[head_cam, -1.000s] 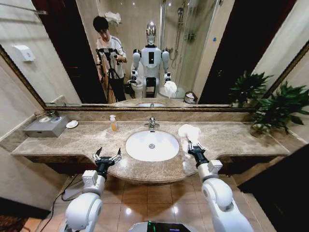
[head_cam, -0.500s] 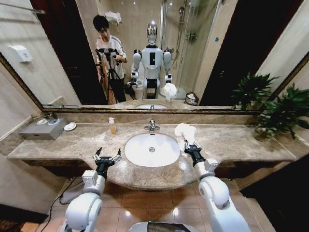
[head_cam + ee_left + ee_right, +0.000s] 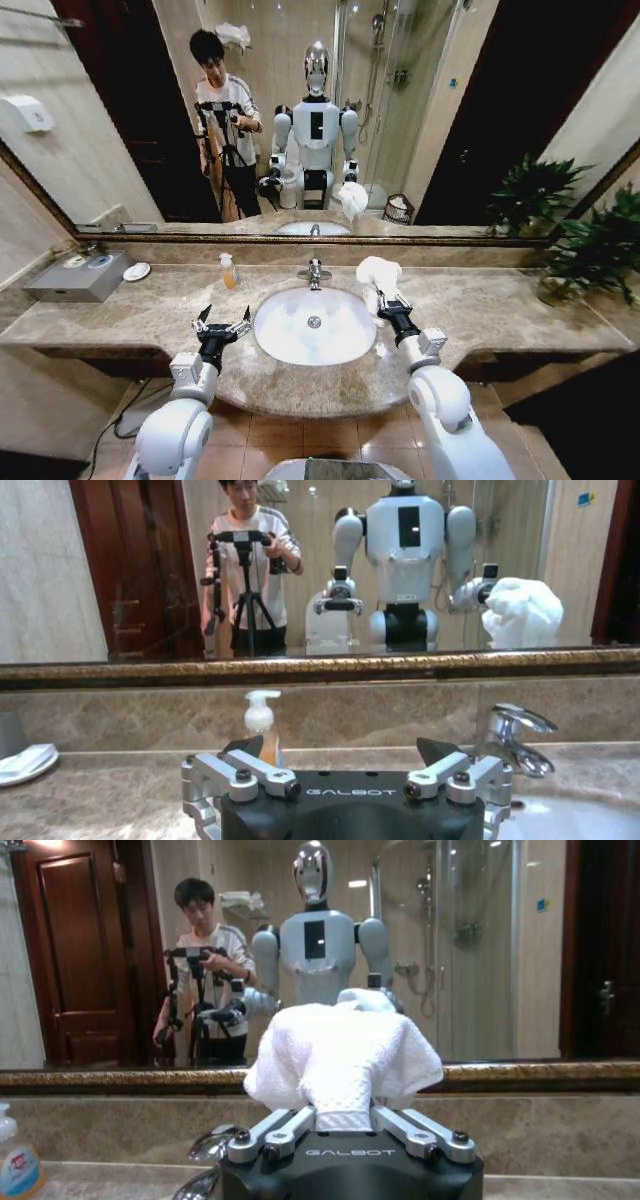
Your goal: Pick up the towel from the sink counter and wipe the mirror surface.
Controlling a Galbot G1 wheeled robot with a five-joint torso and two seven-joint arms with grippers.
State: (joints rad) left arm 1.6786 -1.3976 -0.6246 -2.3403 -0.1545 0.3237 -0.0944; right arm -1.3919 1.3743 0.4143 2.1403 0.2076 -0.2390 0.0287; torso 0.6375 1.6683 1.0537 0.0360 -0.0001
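From the head view, the right gripper [image 3: 384,302] was raised over the sink counter [image 3: 480,305], just to the right of the white basin [image 3: 313,325], with the towel [image 3: 377,274] bunched above its fingertips and held clear of the marble. The mirror [image 3: 440,110] stood beyond the towel, apart from it, so wiping had not begun. The left gripper [image 3: 221,322] hung over the counter's front edge on the basin's other side, its fingers spread and empty, doing nothing.

In the left wrist view, the left gripper [image 3: 350,774] showed both fingers wide apart with nothing between them; a soap bottle [image 3: 262,724] stood beyond it and the chrome tap [image 3: 518,735] off to one side.

In the right wrist view, the right gripper [image 3: 342,1131] was clamped on a narrow fold of the towel [image 3: 345,1057], the rest ballooning ahead of the fingers in loose lobes toward the mirror's bronze frame [image 3: 560,1074].

The cloth looked light, soft and limp to me, not slippery or fragile. Pinched at one fold, it would likely flop and bunch under pressure, so a deep hold with plenty of cloth padding ahead of the metal fingertips seemed wisest against glass.
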